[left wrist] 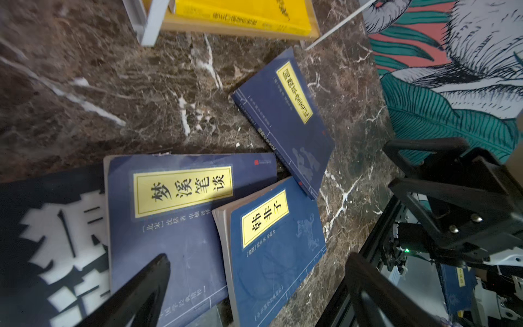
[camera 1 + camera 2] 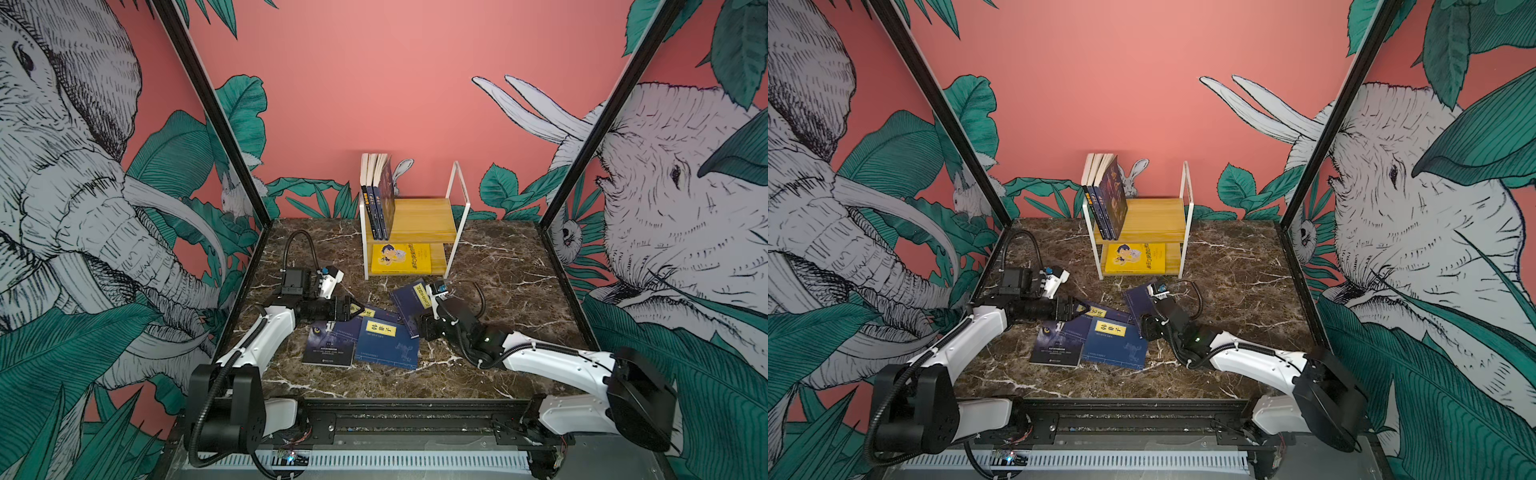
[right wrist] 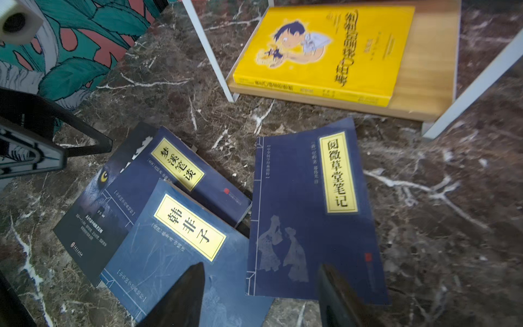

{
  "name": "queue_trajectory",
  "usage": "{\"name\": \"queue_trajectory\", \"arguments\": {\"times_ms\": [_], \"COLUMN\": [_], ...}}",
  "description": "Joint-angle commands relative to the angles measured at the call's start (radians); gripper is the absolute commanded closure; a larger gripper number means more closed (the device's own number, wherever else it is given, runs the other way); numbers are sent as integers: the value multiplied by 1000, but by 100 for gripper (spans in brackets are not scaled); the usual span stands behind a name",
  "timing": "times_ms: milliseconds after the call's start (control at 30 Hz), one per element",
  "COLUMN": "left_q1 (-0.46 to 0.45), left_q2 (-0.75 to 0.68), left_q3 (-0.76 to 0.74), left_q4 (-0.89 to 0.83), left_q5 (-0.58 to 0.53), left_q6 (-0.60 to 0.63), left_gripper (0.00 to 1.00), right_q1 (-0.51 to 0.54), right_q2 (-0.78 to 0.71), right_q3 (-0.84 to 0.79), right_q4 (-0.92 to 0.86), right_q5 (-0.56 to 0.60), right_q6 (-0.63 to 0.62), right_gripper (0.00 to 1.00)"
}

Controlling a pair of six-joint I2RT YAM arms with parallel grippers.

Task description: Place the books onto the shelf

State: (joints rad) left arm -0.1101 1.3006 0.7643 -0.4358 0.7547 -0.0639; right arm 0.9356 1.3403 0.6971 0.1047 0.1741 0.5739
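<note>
- On the counter [image 2: 498, 291] in front of the shelf [image 2: 428, 220], four of the books sprawled flat: wolf-eyed black book [image 2: 328, 345] lowest, two navy books [image 2: 388, 345] fanned over it, lone navy book [image 2: 409, 297] just beside the pile and nearest the shelf.
- Covers overlapped and edges buried, so judged awkward to pinch until slid apart or tipped up.
- On the upper board, standing books [image 2: 378, 199] leaned against the frame on the left of both top views, a purple-blue cover facing out. Most of that board bare for more.
- Yellow cartoon book [image 2: 401, 258] laid flat on the lower board.
- Left end effector [image 1: 259, 259]: spread wide, hung above the two navy books, gripped nothing. Probably placed there to steady or shift the pile.
- Right end effector [image 3: 261, 266]: parted, narrower than the left, poised over the near edge of the lone navy book. No grip seen; contact with the cover impossible to tell.
</note>
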Motion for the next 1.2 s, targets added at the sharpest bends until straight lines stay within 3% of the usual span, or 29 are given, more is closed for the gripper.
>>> {"name": "queue_trajectory", "arguments": {"times_ms": [0, 200, 433, 500, 600, 800, 933, 1167], "left_q1": [-27, -63, -86, -90, -91, -90, -91, -91], "left_q2": [23, 64, 149, 154, 154, 148, 145, 135], "left_q3": [12, -2, 51, 50, 45, 50, 82, 88], "left_q4": [-48, -32, -46, -28, -11, -8, -43, -49], "left_q5": [-5, 57, 47, 46, 44, 37, 7, -9], "left_q6": [0, -20, -24, -32, -37, -47, -41, -38], "left_gripper": [2, 1, 1, 1, 1, 1, 1, 0], "right_q1": [22, 74, 84, 84, 86, 91, 91, 91], "right_q2": [67, 201, 250, 228, 229, 373, 476, 596], "right_q3": [19, 110, 127, 142, 255, 458, 573, 686], "right_q4": [85, 34, 1, -55, -300, -635, -770, -841], "right_q5": [-85, -181, -175, -128, 7, 178, 190, 167], "right_q6": [71, 87, 134, 104, 30, -76, -88, -106], "right_gripper": [37, 39, 44, 44, 44, 37, 35, 34]}}
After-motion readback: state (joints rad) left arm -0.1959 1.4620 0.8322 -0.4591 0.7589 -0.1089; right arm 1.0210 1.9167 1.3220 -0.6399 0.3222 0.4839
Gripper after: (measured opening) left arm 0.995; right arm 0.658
